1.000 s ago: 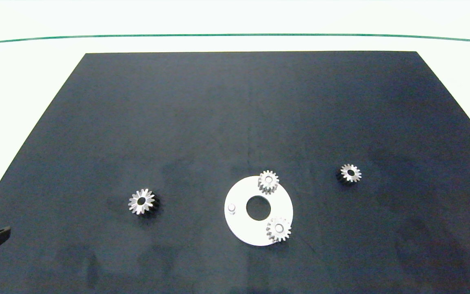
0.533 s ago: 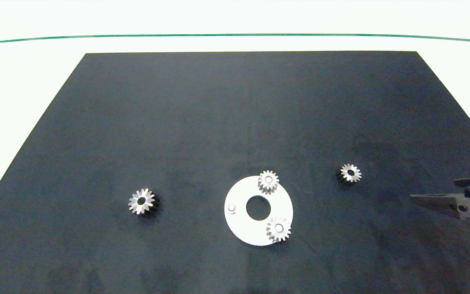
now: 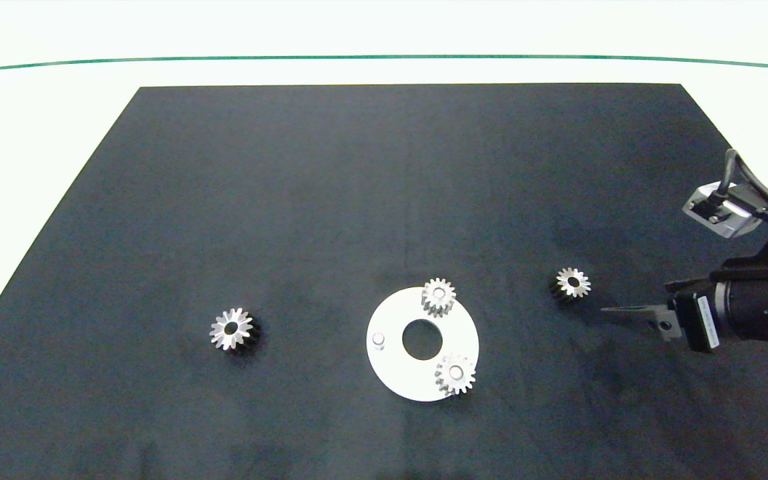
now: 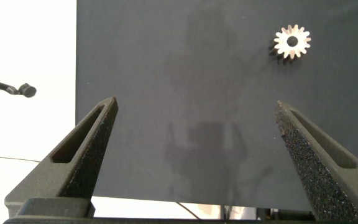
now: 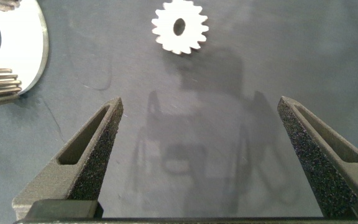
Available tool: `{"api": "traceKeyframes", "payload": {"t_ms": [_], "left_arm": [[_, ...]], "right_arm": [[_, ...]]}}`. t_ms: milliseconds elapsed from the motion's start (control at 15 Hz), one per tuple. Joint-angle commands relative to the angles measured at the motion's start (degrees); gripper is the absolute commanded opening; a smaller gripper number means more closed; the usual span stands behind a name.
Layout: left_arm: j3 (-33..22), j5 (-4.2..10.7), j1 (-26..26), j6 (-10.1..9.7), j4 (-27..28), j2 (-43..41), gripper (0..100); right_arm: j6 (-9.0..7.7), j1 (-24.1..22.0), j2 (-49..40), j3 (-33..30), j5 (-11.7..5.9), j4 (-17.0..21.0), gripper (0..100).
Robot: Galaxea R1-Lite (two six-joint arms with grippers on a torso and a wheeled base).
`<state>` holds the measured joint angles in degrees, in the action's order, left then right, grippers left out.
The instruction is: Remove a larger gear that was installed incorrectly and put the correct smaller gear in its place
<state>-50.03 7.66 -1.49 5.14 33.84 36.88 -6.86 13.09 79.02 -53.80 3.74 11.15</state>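
The wide silver metal gear with long pointed teeth (image 3: 231,329) lies flat on the black mat (image 3: 384,173), bore facing up, toward the mat's near left part and well apart from the white round plate (image 3: 397,373). A small short-toothed silver gear (image 3: 573,282) lies flat, bore up, to the right of the plate; two more small gears (image 3: 439,295) (image 3: 455,375) sit on the plate's far and near right rim, beside a bare peg (image 3: 378,340). The right gripper (image 3: 631,311) has come further in from the mat's right edge than half a second ago and now hangs near the loose small gear, its fingers (image 5: 92,149) spread wide. The left gripper (image 4: 194,155), also wide open, has left the head view and hovers over the mat's left edge.
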Motion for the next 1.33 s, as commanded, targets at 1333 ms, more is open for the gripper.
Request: {"api": "traceKeyframes", "payload": {"t_ms": [1333], "left_arm": [[0.5, 0.08, 0.5, -2.24, 0.1, 0.2, 100]], "right_arm": [[0.01, 3.8, 14.2, 0.4, -5.24, -17.8, 94]]}}
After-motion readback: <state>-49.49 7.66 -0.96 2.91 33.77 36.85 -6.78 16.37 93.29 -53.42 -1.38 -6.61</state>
